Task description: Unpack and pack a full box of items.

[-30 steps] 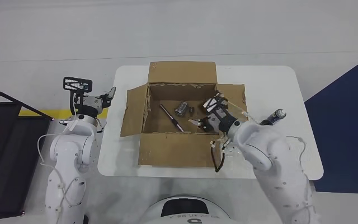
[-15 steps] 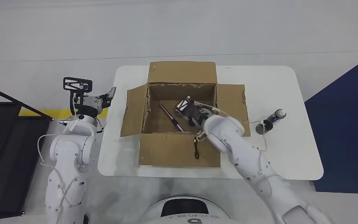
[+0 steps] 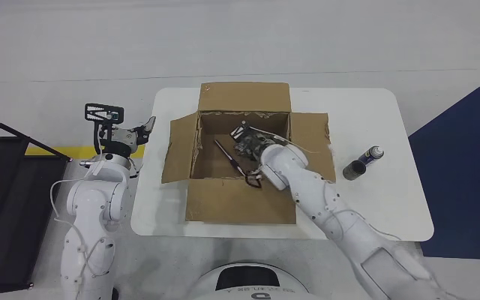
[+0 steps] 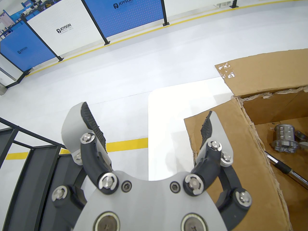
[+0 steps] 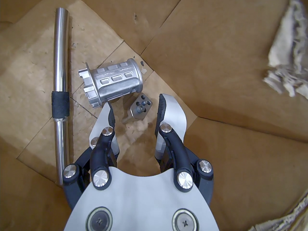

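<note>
The right tool point(image 5: 136, 105) hangs over a metal plate point(image 5: 141, 106) in the box point(image 3: 225, 201), fingers apart. The left tool point(image 4: 146, 116), likewise spread, hangs beside the tabletop point(image 3: 360, 112). The ribbed cylinder point(image 5: 113, 82) lies crosswise to the steel tube point(image 5: 60, 73).

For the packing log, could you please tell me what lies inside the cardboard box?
A metal tube, a ribbed cylinder and a small bracket, with the right tool open either side of the bracket. The box floor beneath that tool is visible.

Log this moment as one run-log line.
right gripper: open, in box, over small metal plate | left gripper: open, empty, beside table | bottle: on table, outside box
</note>
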Tool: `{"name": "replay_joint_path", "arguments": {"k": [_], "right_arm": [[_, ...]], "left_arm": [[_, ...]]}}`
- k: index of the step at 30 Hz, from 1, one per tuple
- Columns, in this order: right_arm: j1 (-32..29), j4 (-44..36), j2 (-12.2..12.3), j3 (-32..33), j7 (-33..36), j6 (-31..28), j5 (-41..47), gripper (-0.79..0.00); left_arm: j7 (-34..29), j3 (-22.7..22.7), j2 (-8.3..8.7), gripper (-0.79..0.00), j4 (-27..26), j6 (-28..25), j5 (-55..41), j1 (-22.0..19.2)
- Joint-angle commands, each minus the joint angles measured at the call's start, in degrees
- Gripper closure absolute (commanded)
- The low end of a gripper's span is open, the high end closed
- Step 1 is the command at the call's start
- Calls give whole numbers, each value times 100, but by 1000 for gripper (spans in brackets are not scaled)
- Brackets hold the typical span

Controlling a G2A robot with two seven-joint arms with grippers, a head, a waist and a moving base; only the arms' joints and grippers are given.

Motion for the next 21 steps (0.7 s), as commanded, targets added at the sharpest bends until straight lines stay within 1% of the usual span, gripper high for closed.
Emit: {"name": "replay_joint_path", "arguments": {"k": [1,6,9,12,14,17,18,21], "right_arm": [[82,132,-45,-64,51,14,12,-385],[276,493,-157,-214,165,88,-87,-382],[358,690,-214,-282,202,112,-155,-363],[425,869,-267,-328,226,152,-225,-326],[465,974,-302,-357,241,173,-259,-271],[505,1061,-347,-367,235,162,-246,-129],[513,1069,-357,-360,244,157,-248,0],[502,972,-361,-273,285,146,-239,0]], "left_arm": [[0,0,0,-785,0,0,0,0],[0,0,0,-785,0,0,0,0],[0,0,0,-785,0,0,0,0],[0,0,0,-785,0,0,0,0],[0,0,0,-785,0,0,0,0],[0,0,0,-785,0,0,0,0],[0,0,0,-785,0,0,0,0],[0,0,0,-785,0,0,0,0]]}}
